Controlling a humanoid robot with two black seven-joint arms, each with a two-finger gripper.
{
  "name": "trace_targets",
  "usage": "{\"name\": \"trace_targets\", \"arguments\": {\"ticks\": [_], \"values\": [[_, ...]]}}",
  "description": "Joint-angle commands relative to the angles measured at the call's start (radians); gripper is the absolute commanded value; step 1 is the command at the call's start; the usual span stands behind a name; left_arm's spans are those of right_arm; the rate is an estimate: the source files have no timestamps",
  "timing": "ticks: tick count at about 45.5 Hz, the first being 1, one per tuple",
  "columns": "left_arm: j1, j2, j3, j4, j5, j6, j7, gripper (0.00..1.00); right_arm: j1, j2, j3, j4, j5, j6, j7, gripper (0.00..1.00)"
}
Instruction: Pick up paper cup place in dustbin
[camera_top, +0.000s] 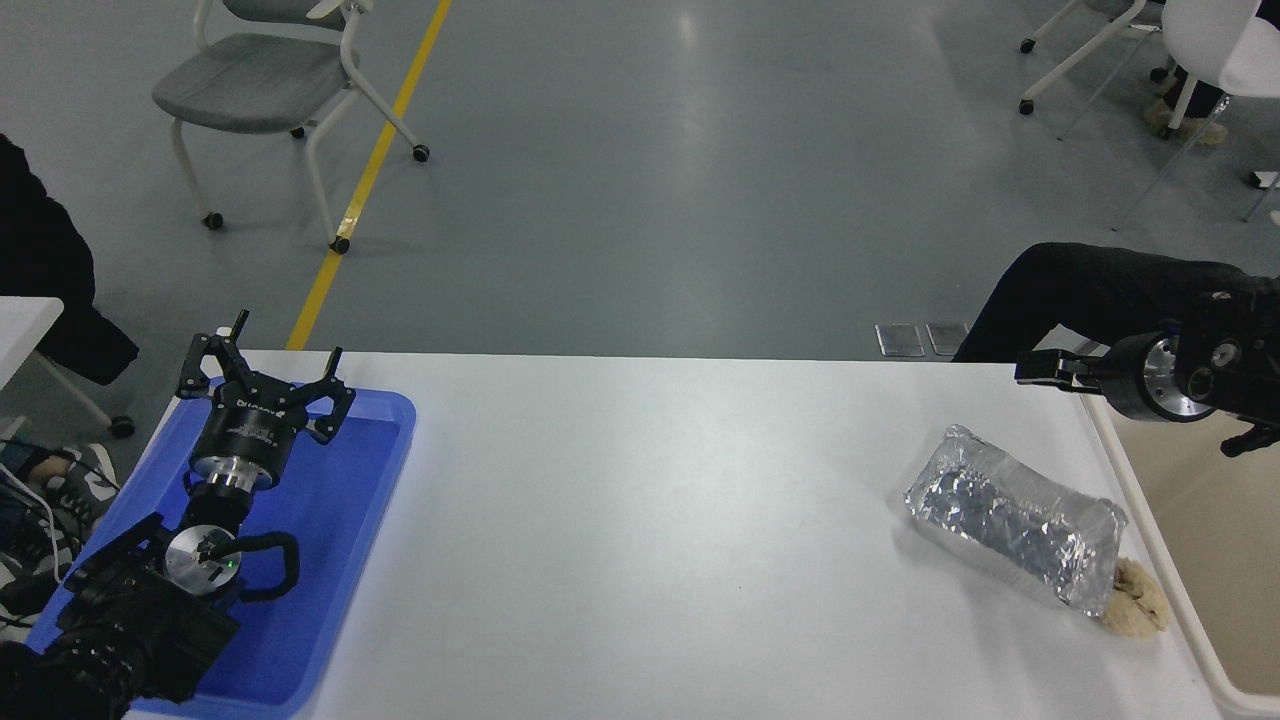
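Cup is nowhere to be seen from the head view; I cannot tell where the paper cup lies. The dustbin (1190, 560) sits at the far right of the white table (650, 520), and only its pale rim and a slice of its beige inside show at the picture's right edge.

My right gripper (1040, 368) hangs above the dustbin's far left corner, over the table's far right edge, pointing steeply down and tilted to the left. I see it side-on, so I cannot tell whether its fingers are apart or together, and nothing shows in them. Its silver-ringed wrist sits just right of it.

Just left of the dustbin lies a crumpled silver foil packet (1015, 515), its long side running from far left to near right. A small tan crumpled scrap (1135, 610) touches the packet's near right end, between the packet and the bin's rim.

Well apart, at the table's left end, a flat blue tray (340, 540) rests on the table. My left gripper (262, 372) is parked over the tray's far part, its fingers spread wide and holding nothing, with the arm running back to the lower left corner.

Beyond the table's far edge on the right a person's dark-clothed leg (1100, 295) reaches in. On the grey floor a grey chair (270, 80) stands at the far left beside a yellow line (370, 180).
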Motion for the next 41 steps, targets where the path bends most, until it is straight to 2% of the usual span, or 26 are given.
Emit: {"name": "trace_targets", "arguments": {"ticks": [1, 5, 10, 16, 32, 41], "values": [[-0.001, 0.0, 0.0, 0.0, 0.0, 0.0, 0.0, 1.0, 0.33, 0.058, -0.177, 0.217, 0.001, 0.241, -0.001, 1.0], [0.001, 0.0, -0.001, 0.003, 0.0, 0.0, 0.0, 1.0, 0.427, 0.098, -0.212, 0.277, 0.031, 0.34, -0.001, 1.0], [0.001, 0.001, 0.0, 0.0, 0.0, 0.0, 0.0, 1.0, 0.505, 0.197, -0.267, 0.322, 0.177, 0.387, -0.01, 1.0], [0.002, 0.003, 0.0, 0.0, 0.0, 0.0, -0.002, 1.0, 0.54, 0.296, -0.312, 0.325, 0.265, 0.393, -0.011, 1.0], [0.004, 0.004, -0.001, 0.003, 0.0, 0.0, -0.002, 1.0, 0.629, 0.421, -0.419, 0.325, 0.423, 0.463, -0.014, 1.0], [0.004, 0.004, 0.0, 0.0, 0.0, 0.0, -0.002, 1.0, 0.658, 0.569, -0.456, 0.317, 0.533, 0.468, -0.014, 1.0]]}}
